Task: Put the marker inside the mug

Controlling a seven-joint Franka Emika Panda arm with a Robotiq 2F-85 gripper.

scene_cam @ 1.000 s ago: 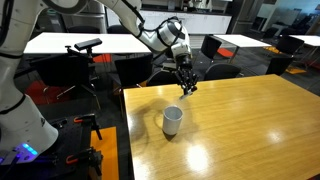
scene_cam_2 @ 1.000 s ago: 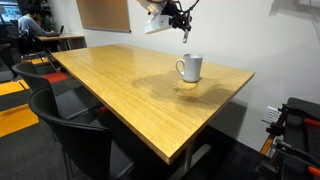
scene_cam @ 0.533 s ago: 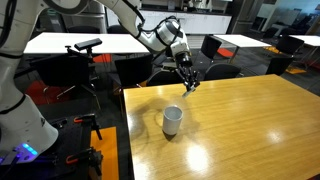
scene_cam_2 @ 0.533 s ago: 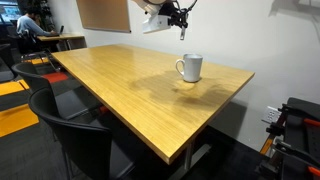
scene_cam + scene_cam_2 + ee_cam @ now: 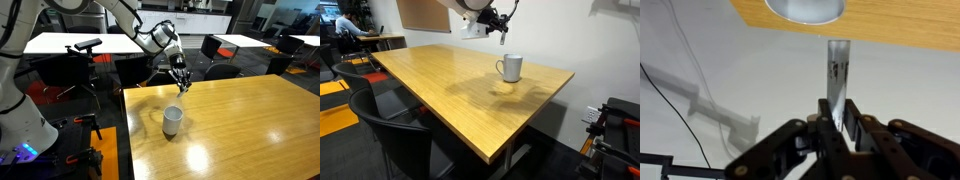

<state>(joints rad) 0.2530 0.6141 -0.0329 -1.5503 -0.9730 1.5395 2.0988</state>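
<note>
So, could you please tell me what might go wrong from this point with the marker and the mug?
1. In the wrist view the marker, clamped in the gripper, points beside the mug rather than into it; released now, it would likely miss and roll off.
2. The mug stands near the table edge, so a lowered marker catching the rim might tip it or push it off.
</note>
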